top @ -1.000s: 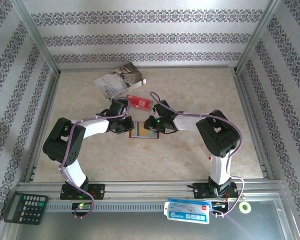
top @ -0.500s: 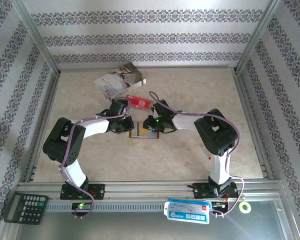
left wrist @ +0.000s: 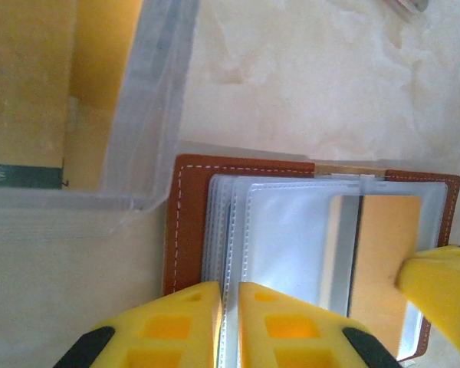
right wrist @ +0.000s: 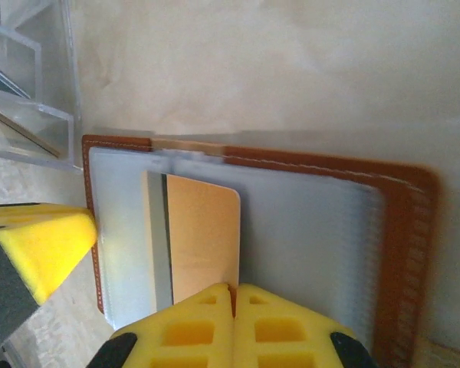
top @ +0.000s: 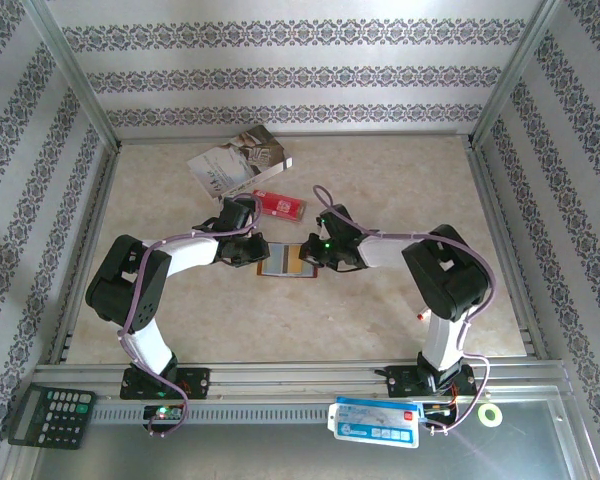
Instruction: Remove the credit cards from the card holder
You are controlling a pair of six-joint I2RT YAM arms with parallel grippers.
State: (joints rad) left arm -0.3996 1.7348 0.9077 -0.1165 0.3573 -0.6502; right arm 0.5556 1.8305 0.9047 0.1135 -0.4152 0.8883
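Between the hands on the tabletop (top: 380, 180) lay the open card holder (top: 285, 262) — left hand (left wrist: 228, 295) pinching a clear sleeve (left wrist: 291, 230), right hand (right wrist: 231, 295) clenched on a tan credit card (right wrist: 203, 238) among the sleeves.

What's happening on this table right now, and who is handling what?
Two robot arms are working over an open brown card holder lying on the table. The left pincer pinches its clear sleeves at one edge. The right pincer is shut at the edge of a tan card that lies within the holder, not yet out.
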